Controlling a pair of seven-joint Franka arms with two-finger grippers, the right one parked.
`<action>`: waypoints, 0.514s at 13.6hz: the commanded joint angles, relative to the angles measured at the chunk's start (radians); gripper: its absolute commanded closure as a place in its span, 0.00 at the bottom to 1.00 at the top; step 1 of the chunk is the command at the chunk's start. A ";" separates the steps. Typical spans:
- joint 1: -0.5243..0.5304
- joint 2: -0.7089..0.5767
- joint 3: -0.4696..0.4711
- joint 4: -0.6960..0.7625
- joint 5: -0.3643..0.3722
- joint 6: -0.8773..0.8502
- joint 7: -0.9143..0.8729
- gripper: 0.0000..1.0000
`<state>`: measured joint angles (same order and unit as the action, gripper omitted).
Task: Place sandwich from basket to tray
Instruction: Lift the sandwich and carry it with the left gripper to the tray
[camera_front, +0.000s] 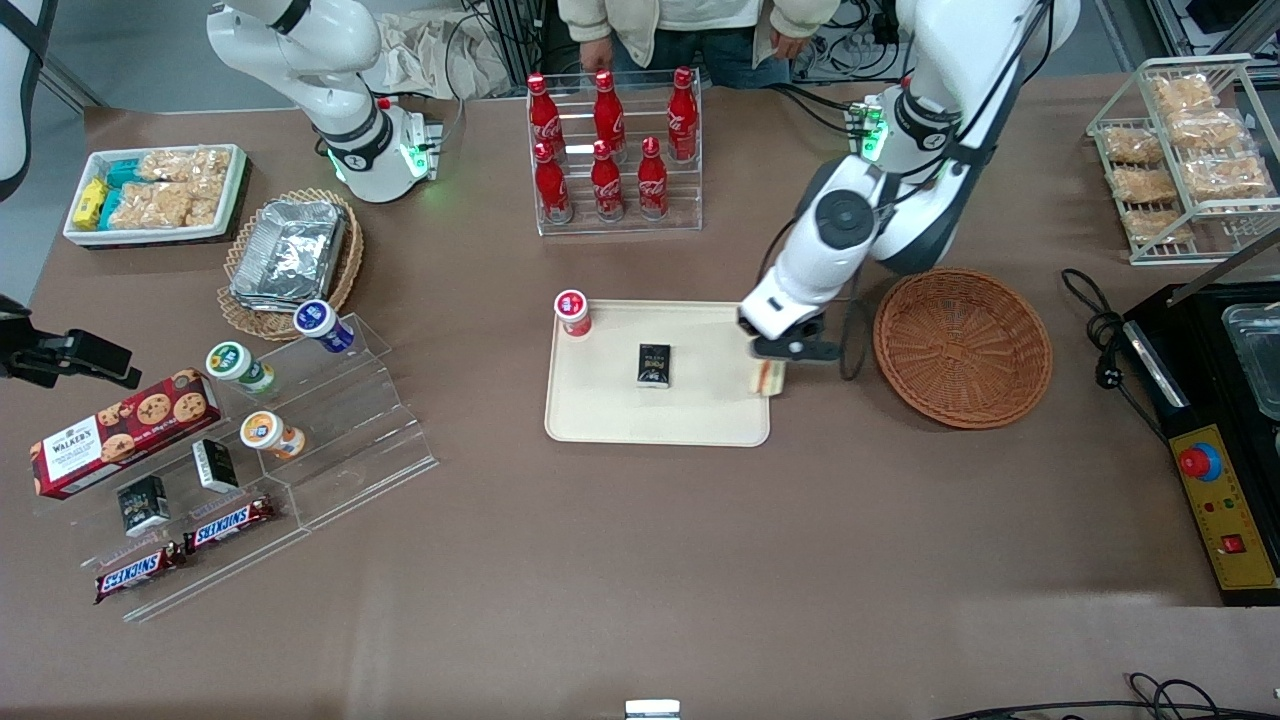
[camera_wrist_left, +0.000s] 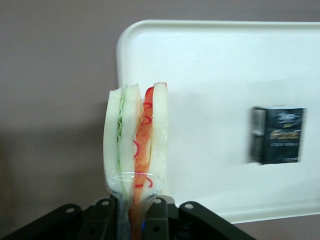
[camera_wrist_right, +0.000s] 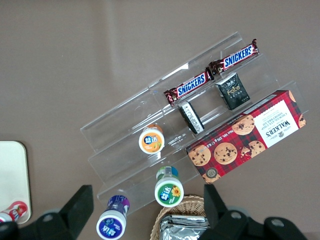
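My left gripper (camera_front: 775, 362) is shut on the sandwich (camera_front: 767, 377), a wedge of pale bread with orange-red and green filling. It holds the sandwich above the edge of the cream tray (camera_front: 610, 415) that is nearest the basket. In the left wrist view the fingers (camera_wrist_left: 102, 215) pinch the sandwich (camera_wrist_left: 135, 137) at its base, with the tray (camera_wrist_left: 215, 65) and brown table below. The round reddish-brown wicker basket (camera_front: 962, 346) stands empty beside the tray, toward the working arm's end of the table.
On the tray stand a small black box (camera_front: 654, 364) and a red-lidded cup (camera_front: 572, 312). A rack of red cola bottles (camera_front: 610, 150) stands farther from the front camera. A black appliance (camera_front: 1215, 420) sits at the working arm's end.
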<state>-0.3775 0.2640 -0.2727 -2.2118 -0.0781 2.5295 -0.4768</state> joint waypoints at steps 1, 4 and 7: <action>-0.032 0.119 0.006 0.116 0.039 -0.025 0.014 1.00; -0.060 0.165 0.010 0.130 0.142 -0.020 -0.002 1.00; -0.052 0.167 0.013 0.127 0.199 -0.020 -0.002 0.99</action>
<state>-0.4226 0.4296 -0.2694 -2.1034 0.0880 2.5225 -0.4773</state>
